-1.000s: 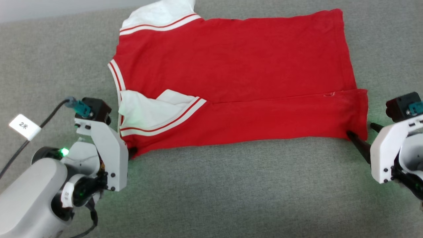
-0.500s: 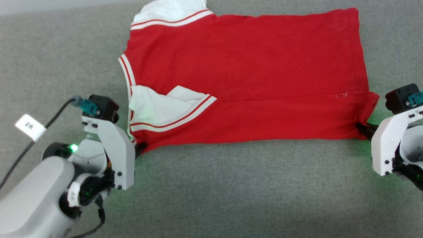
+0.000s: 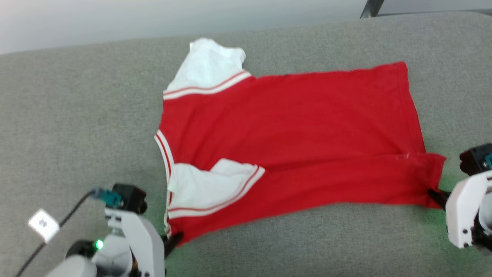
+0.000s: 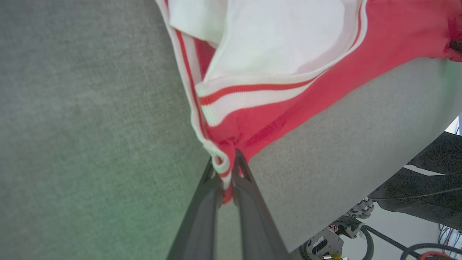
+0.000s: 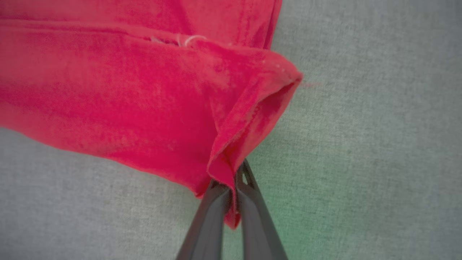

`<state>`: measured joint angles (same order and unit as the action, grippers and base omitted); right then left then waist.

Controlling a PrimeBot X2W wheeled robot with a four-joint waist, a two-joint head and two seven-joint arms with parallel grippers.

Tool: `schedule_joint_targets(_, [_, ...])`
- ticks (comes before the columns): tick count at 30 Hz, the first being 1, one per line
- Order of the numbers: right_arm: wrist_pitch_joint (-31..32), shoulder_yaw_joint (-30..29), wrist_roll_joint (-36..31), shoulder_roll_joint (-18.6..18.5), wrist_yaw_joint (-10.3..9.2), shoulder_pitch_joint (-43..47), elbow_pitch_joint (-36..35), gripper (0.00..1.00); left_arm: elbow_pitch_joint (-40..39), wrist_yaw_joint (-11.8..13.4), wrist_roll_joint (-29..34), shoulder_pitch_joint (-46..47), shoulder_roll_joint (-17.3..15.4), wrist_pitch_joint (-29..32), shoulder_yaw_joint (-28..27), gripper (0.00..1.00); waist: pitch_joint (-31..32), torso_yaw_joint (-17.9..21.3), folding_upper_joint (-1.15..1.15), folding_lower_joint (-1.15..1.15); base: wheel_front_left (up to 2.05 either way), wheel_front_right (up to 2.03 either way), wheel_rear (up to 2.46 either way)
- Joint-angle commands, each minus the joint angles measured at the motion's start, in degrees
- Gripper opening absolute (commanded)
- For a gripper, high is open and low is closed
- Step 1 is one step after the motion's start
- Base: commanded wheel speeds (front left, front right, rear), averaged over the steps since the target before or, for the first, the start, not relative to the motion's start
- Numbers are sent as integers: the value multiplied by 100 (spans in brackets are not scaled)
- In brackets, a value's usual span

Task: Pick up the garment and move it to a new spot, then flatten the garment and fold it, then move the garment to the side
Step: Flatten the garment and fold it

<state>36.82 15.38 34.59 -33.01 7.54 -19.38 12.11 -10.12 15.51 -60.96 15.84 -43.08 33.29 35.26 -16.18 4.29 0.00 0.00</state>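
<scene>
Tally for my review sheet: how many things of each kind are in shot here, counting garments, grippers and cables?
1 garment, red with white sleeves.
2 grippers: left gripper and right gripper, each shut on a near corner of the garment.
1 cable, carrying a white tag.
Total: 4.

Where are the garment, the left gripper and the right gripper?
garment [image 3: 292, 127], head view, middle of red body.
left gripper [image 4: 226, 167], left wrist view, between fingertips pinching striped corner.
right gripper [image 5: 232, 177], right wrist view, between fingertips pinching red corner.
</scene>
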Motion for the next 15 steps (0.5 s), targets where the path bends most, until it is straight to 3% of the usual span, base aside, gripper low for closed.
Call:
schedule_joint_targets(1, [47, -78, 21, -44, -11, 182, -88, 0, -116, 73, -35, -200, -33, -82, -27, 0, 88, -58, 0, 0, 0, 0, 0])
schedule_joint_targets(9, [183, -616, -86, 5, -11, 870, -711, 0, -609, 263, -68, -833, -79, -452, -78, 0, 120, -169, 0, 0, 0, 0, 0])
schedule_joint_targets(10, [151, -699, -142, 41, -10, 904, -766, 15, -605, 274, -43, -843, -74, -509, -109, 34, 119, -175, 0, 0, 0, 0, 0])
schedule_joint_targets(11, [125, -757, -190, 78, -10, 944, -819, 44, -597, 250, 10, -831, -93, -548, -111, 73, 119, -180, 0, 0, 0, 0, 0])
schedule_joint_targets(12, [93, -811, -223, 133, -10, 977, -872, 89, -591, 234, 29, -810, -100, -598, -129, 100, 125, -182, 0, 0, 0, 0, 0])
schedule_joint_targets(13, [59, -883, -251, 186, -10, 1005, -932, 100, -602, 234, 33, -786, -86, -637, -171, 100, 131, -182, 0, 0, 0, 0, 0])
schedule_joint_targets(15, [-8, -998, -338, 273, -11, 1068, -1057, 100, -651, 212, 30, -734, -114, -707, -238, 100, 138, -168, 0, 0, 0, 0, 0])
